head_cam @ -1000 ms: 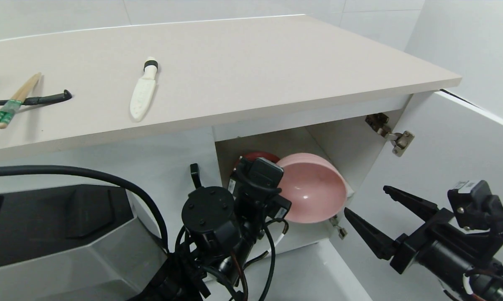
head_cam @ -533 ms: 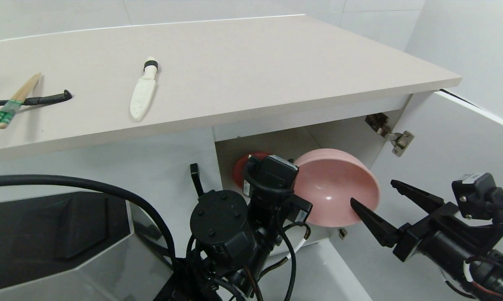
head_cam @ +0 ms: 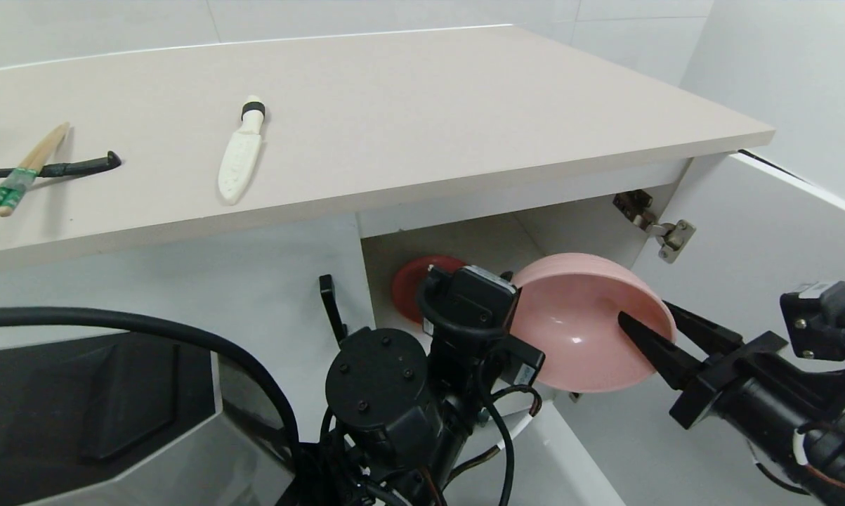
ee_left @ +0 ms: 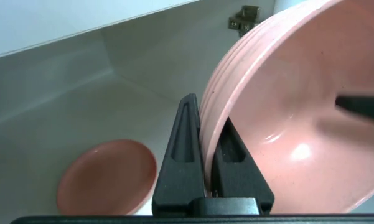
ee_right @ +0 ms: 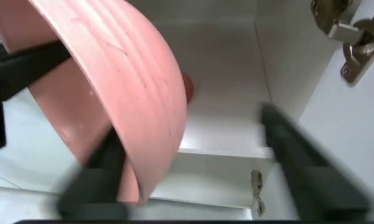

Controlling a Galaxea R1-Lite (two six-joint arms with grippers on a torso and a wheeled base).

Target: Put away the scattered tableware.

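Under the countertop (head_cam: pixel 429 105), in front of the open cabinet (head_cam: pixel 584 225), we hold the pink bowl (head_cam: pixel 577 323) tilted on its side. Our left gripper (ee_left: pixel 206 115) is clamped tight on its near rim; our right gripper (head_cam: pixel 645 316) is half open and closing, one finger inside the far rim, one outside. A red plate (head_cam: pixel 408 281) lies inside the cabinet, a white knife (head_cam: pixel 239 158) and chopsticks (head_cam: pixel 22 172) on the countertop.
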